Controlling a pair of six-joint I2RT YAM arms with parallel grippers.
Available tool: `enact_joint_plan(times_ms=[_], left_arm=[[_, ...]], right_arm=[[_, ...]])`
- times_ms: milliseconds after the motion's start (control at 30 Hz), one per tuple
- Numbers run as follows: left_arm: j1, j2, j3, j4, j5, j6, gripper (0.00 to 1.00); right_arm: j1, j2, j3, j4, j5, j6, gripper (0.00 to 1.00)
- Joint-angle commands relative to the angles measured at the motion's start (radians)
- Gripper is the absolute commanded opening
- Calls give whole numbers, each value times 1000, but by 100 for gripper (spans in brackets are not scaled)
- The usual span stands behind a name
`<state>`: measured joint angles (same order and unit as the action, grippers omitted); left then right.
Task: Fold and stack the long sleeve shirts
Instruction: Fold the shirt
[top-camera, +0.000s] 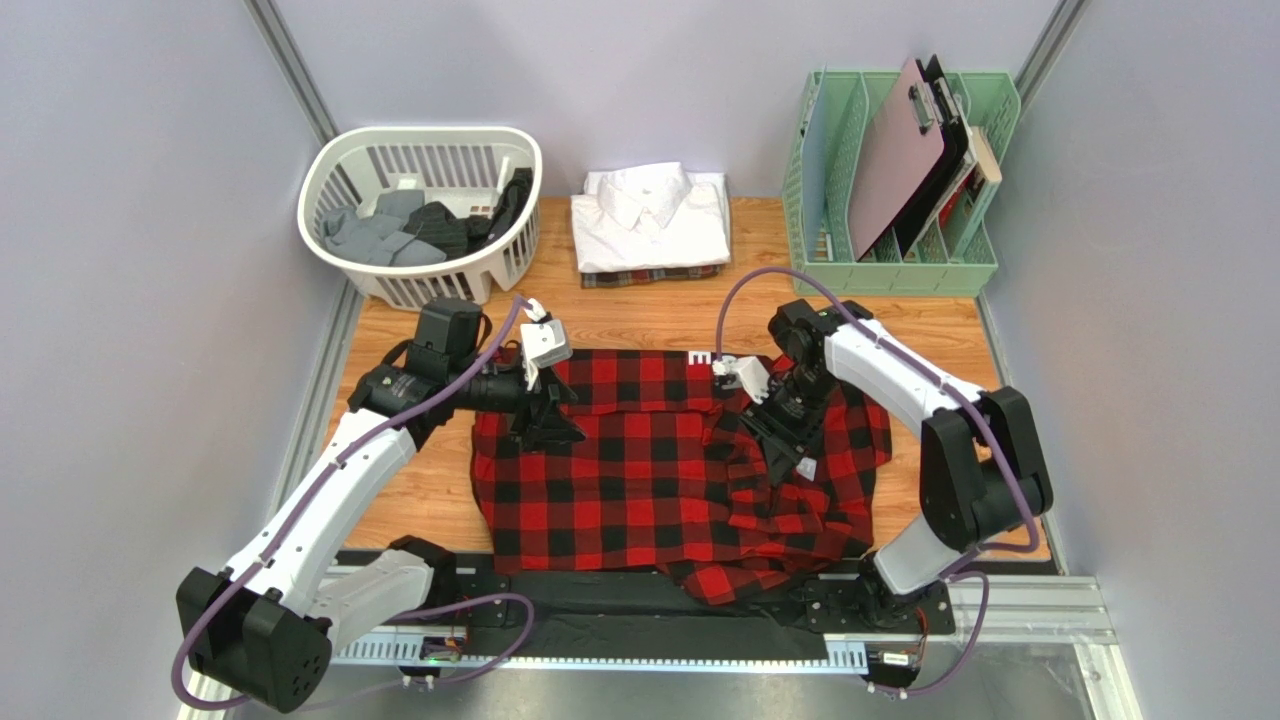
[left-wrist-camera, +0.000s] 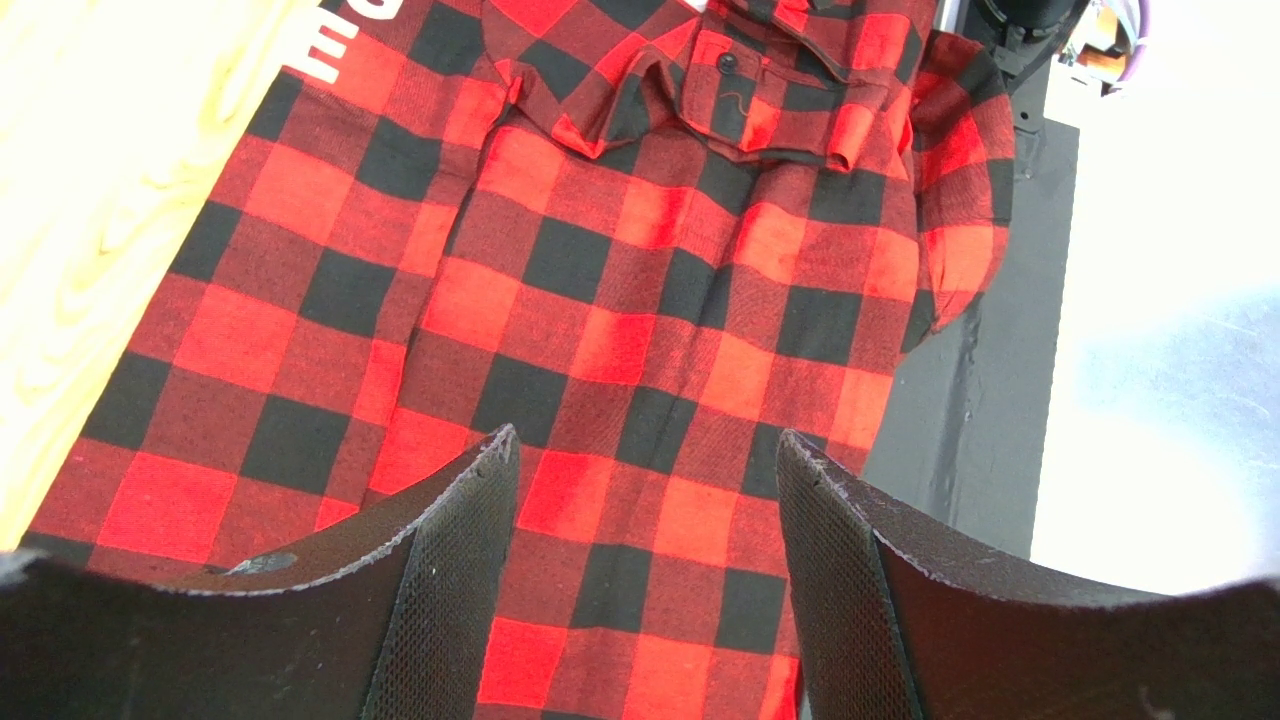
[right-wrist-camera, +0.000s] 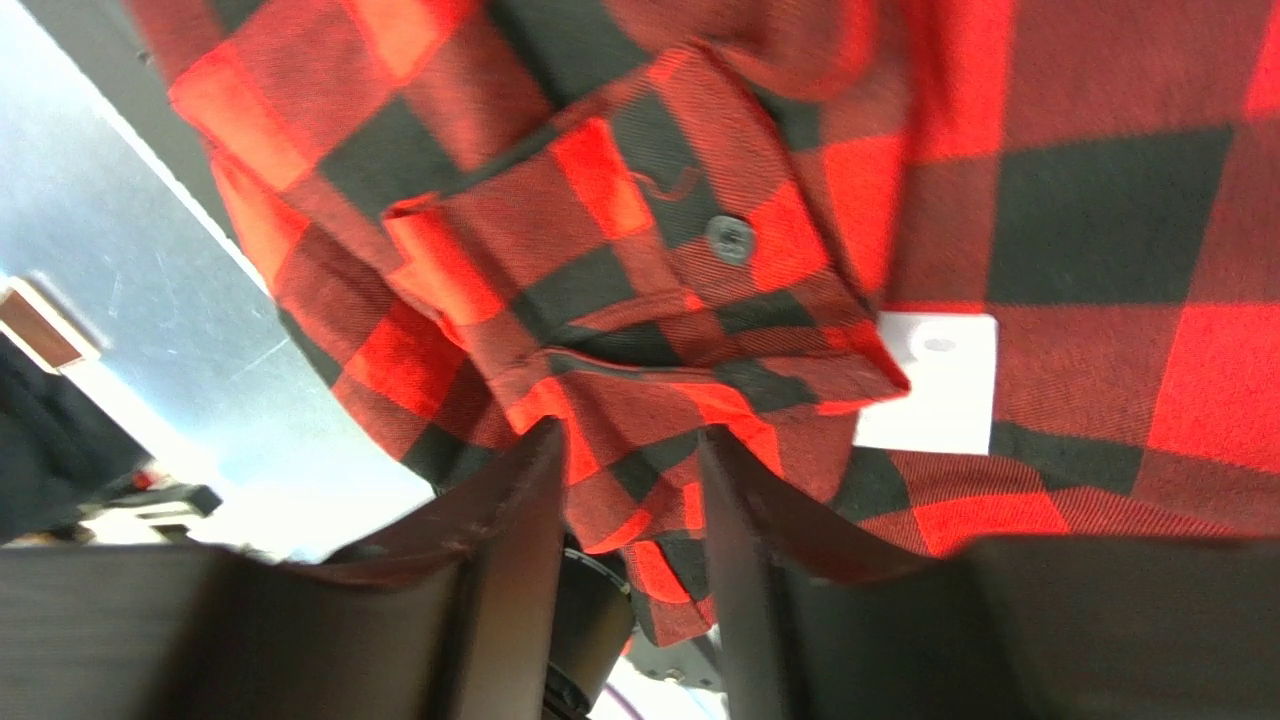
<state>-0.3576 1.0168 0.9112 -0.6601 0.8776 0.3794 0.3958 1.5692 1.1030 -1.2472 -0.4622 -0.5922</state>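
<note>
Red/blk checked flannel shirt (top-camera: 661, 480) lies spread flat at center of the wood tabletop (top-camera: 661, 323), near hem hanging over the dark strip at the front edge. Right side of it is bunched and folded inward. White shirt (top-camera: 651, 210) sits folded at back center, collar up, on top of the dark plaid shirt (top-camera: 646, 276); only the plaid's edge shows under it. This stack is well apart from the flannel.

L gripper (top-camera: 549, 428) hangs over the flannel's upper-left part. In the wrist view its fingers (left-wrist-camera: 451, 570) are spread wide w/ nothing between, only flat cloth below.

R gripper (top-camera: 781, 435) is at the flannel's upper-right, by the folded-in sleeve. In the wrist view its fingers (right-wrist-camera: 496, 525) are parted, w/ a cloth fold showing in the gap; can't tell if it touches them. Buttoned cuff (right-wrist-camera: 661, 255) is just beyond the tips, white label (right-wrist-camera: 939, 383) beside it.

White laundry basket (top-camera: 421, 135) w/ dark items is back left, green file rack (top-camera: 902, 278) back right.
</note>
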Motion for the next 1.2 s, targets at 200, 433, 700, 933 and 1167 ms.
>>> enact_joint_plan(times_ms=[200, 433, 700, 933, 1167], left_arm=[[3, -7, -11, 16, 18, 6, 70], [3, -17, -18, 8, 9, 12, 70], [6, -12, -20, 10, 11, 10, 70], [5, 3, -12, 20, 18, -2, 70], [5, 8, -12, 28, 18, -7, 70]], right_arm=[[-132, 169, 12, 97, 65, 107, 58], [-133, 219, 34, 104, 11, 123, 54], [-132, 178, 41, 83, 2, 118, 38], [-132, 126, 51, 52, 10, 117, 42], [-130, 114, 46, 35, -24, 97, 6]])
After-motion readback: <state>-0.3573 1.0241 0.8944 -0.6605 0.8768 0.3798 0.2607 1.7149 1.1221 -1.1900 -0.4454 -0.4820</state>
